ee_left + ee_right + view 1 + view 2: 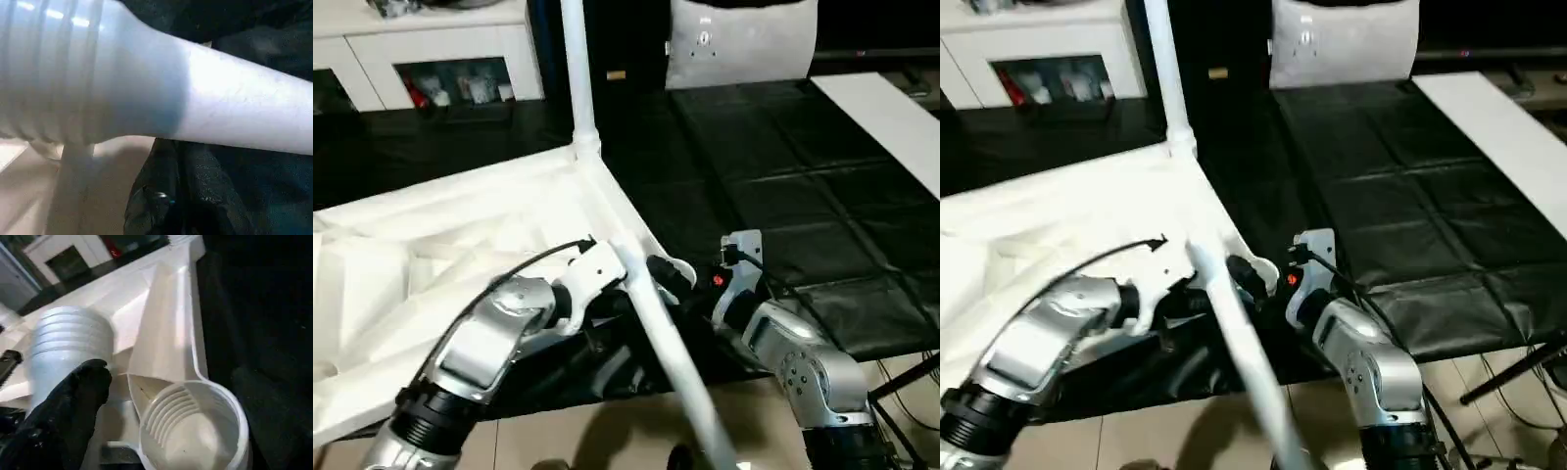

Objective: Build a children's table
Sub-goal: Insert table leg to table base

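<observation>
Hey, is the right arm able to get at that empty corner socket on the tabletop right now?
Probably yes: the threaded corner socket sits open just ahead of the right end effector, though the loose leg the left end effector holds hovers beside it.

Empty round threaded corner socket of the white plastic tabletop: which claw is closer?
Right. The right claw hovers just beside the empty round socket, open. The left claw sits further along the tabletop edge, shut on the loose white tapered leg.
</observation>
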